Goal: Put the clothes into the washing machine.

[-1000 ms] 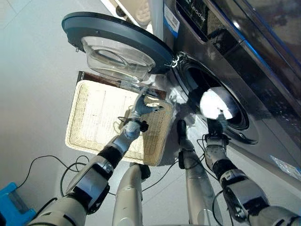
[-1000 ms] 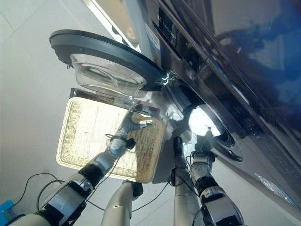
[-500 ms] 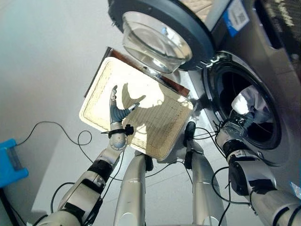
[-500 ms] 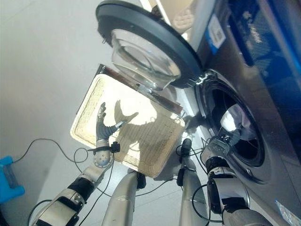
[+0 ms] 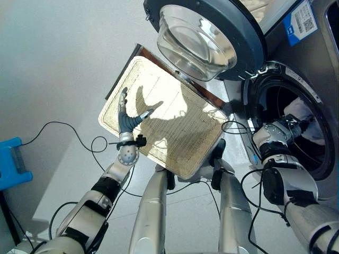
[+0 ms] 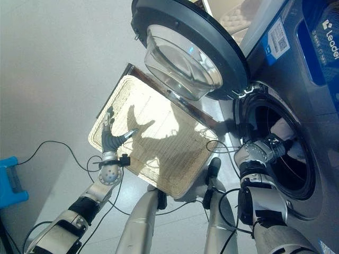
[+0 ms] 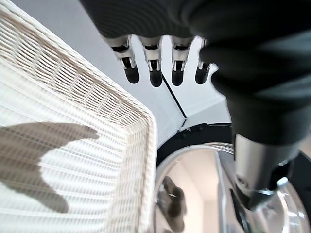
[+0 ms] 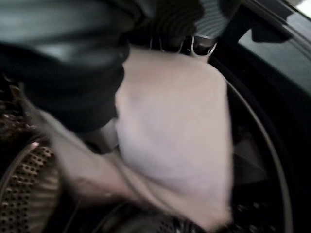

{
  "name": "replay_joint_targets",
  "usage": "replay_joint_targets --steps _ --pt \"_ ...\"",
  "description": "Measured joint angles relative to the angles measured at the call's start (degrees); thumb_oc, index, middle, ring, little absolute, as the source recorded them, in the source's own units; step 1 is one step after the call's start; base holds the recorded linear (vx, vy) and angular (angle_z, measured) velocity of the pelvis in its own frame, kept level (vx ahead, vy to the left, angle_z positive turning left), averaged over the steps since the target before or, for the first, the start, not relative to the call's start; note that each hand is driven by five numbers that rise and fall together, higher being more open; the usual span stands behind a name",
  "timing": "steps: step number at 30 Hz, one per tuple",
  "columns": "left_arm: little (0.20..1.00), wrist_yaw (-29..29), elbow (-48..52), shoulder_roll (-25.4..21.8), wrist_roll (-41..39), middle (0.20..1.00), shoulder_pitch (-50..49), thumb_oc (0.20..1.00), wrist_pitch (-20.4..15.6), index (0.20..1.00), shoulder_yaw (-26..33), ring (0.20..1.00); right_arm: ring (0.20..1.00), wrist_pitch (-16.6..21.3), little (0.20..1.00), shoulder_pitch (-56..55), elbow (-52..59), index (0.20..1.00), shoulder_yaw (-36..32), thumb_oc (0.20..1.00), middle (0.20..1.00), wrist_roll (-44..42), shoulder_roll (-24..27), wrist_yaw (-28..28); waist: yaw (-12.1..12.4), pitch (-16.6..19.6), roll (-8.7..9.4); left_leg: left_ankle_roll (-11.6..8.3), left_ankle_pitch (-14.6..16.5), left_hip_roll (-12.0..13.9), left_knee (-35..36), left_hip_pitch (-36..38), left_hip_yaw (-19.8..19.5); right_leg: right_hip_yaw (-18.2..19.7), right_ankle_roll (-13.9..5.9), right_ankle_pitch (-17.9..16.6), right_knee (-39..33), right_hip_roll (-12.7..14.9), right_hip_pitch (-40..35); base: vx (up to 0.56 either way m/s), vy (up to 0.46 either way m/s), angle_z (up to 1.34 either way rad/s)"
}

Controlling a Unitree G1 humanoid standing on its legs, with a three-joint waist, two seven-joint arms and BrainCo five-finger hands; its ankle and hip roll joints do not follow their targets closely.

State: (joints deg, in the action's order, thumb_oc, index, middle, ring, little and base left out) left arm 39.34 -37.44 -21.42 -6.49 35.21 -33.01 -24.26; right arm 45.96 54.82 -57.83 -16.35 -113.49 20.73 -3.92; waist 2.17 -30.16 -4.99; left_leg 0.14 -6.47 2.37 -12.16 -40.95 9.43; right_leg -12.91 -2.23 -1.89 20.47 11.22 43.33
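1. The right hand [image 5: 286,128] reaches into the round opening of the dark grey front-loading washing machine [image 5: 312,63]. Its fingers are opening around a pale pinkish-white piece of clothing [image 8: 175,141].
2. That garment hangs from the hand inside the perforated steel drum [image 8: 29,194]; in the eye views it shows as a pale patch [image 6: 288,138] just past the hand, within the door ring.
3. The left hand [image 5: 127,117] is held over the near left corner of the flat cream wicker basket [image 5: 175,137], fingers [image 7: 155,73] straight and spread, thumb apart, grasping nothing.
4. The basket lies on the light grey floor [image 5: 53,63], its far right edge beside the machine's front and under the open door.
5. The round dark-rimmed door with its clear glass bowl [image 5: 198,39] stands swung open over the basket's far edge.
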Motion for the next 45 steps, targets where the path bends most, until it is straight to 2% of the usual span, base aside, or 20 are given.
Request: replay_joint_targets --steps 5,14,19,23,24,25,26,28,33,40,45 --pt "1.000 0.00 0.01 -0.01 -0.02 1.000 -0.16 1.000 0.20 1.000 -0.02 1.000 1.000 1.21 1.000 -0.67 0.03 1.000 0.04 1.000 1.000 0.00 0.68 0.82 -0.29 0.00 0.00 0.02 -0.04 0.01 0.00 0.10 -0.01 0.02 0.01 0.00 0.12 0.00 -0.08 0.00 0.000 0.00" --pt "1.000 0.03 -0.07 0.01 -0.05 1.000 -0.18 1.000 0.99 1.000 -0.49 1.000 1.000 0.66 1.000 -2.09 -1.86 1.000 0.41 1.000 1.000 0.00 0.73 0.34 -1.46 0.00 0.00 0.07 -0.09 -0.01 0.04 0.43 -0.01 0.08 0.01 -0.01 0.16 0.02 -0.40 0.00 0.000 0.00" --pt "1.000 0.07 -0.50 0.00 -0.04 1.000 0.05 1.000 1.28 1.000 -0.58 1.000 1.000 -4.33 1.000 -2.61 -7.55 1.000 2.22 1.000 1.000 0.01 1.56 1.54 -1.40 0.00 0.00 0.06 -0.18 -0.06 0.20 1.57 0.01 0.10 0.00 -0.01 0.17 0.06 -1.47 0.00 0.000 0.00" --pt "1.000 0.08 -1.49 -0.02 -0.05 1.000 -0.15 1.000 1.29 1.000 -0.53 1.000 1.000 -8.93 1.000 -3.51 -8.64 1.000 4.20 1.000 1.000 3.45 1.35 2.29 -1.41 0.01 -0.01 -0.01 -0.35 -0.12 0.61 2.59 0.00 0.12 -0.01 0.01 0.14 0.07 -2.33 0.00 0.008 0.00" --pt "1.000 0.06 -2.34 0.01 -0.04 1.000 -0.22 1.000 1.39 1.000 -0.51 1.000 1.000 -11.23 1.000 -4.26 -8.40 1.000 5.98 1.000 1.000 8.84 0.76 2.27 -1.42 0.00 0.00 -0.04 -0.37 -0.11 0.64 3.12 -0.04 0.14 0.00 0.02 0.15 0.04 -2.86 0.00 0.000 0.00" --pt "1.000 0.06 -2.34 0.01 -0.04 1.000 -0.22 1.000 1.39 1.000 -0.51 1.000 1.000 -11.23 1.000 -4.26 -8.40 1.000 5.98 1.000 1.000 8.84 0.76 2.27 -1.42 0.00 0.00 -0.04 -0.37 -0.11 0.64 3.12 -0.04 0.14 0.00 0.02 0.15 0.04 -2.86 0.00 0.000 0.00" --pt "1.000 -0.14 -2.98 0.22 -0.01 1.000 -0.25 1.000 1.72 1.000 -0.48 1.000 1.000 -14.18 1.000 -5.96 -8.35 1.000 8.72 1.000 1.000 15.92 -0.02 1.70 -1.40 0.00 0.00 -0.05 -0.38 -0.13 0.95 4.43 -0.05 0.15 -0.03 0.11 0.09 0.06 -4.10 0.00 0.000 0.00" --pt "1.000 -0.16 -3.01 0.13 -0.02 1.000 -0.34 1.000 1.83 1.000 -0.27 1.000 1.000 -16.21 1.000 -6.92 -8.32 1.000 9.83 1.000 1.000 19.60 -0.65 0.73 -1.32 0.00 0.00 -0.06 -0.37 -0.15 1.11 5.43 -0.05 0.05 -0.08 0.17 -0.03 0.05 -5.11 0.00 0.000 0.00" --pt "1.000 -1.65 -4.66 0.31 0.02 1.000 -1.84 1.000 1.85 1.000 0.96 1.000 1.000 -23.13 1.000 -11.25 -10.11 1.000 12.90 1.000 1.000 35.75 -1.94 -0.37 -1.38 0.01 0.03 -0.36 -0.32 -0.23 1.77 9.36 -0.39 -0.07 -0.54 1.04 -0.02 0.13 -9.01 0.01 0.002 0.04" --pt "1.000 -1.81 -7.03 3.15 1.27 1.000 -5.76 1.000 1.88 1.000 1.36 1.000 1.000 -27.12 1.000 -18.99 -10.17 1.000 19.57 1.000 1.000 53.75 -4.67 -1.94 -1.53 -0.04 0.33 -0.66 -0.67 -0.23 3.74 14.50 -0.71 -0.33 -0.66 1.74 -0.80 -0.15 -13.82 0.02 0.016 0.02" --pt "1.000 -1.69 -10.46 5.68 2.11 1.000 -7.87 1.000 1.77 1.000 3.14 1.000 1.000 -31.85 1.000 -23.51 -11.97 1.000 23.06 1.000 1.000 60.19 -8.68 -1.56 -1.62 0.01 1.28 -1.01 -0.63 0.02 5.69 19.09 -0.68 -0.31 -0.72 1.99 -2.49 -0.86 -18.27 0.05 0.018 -0.01"
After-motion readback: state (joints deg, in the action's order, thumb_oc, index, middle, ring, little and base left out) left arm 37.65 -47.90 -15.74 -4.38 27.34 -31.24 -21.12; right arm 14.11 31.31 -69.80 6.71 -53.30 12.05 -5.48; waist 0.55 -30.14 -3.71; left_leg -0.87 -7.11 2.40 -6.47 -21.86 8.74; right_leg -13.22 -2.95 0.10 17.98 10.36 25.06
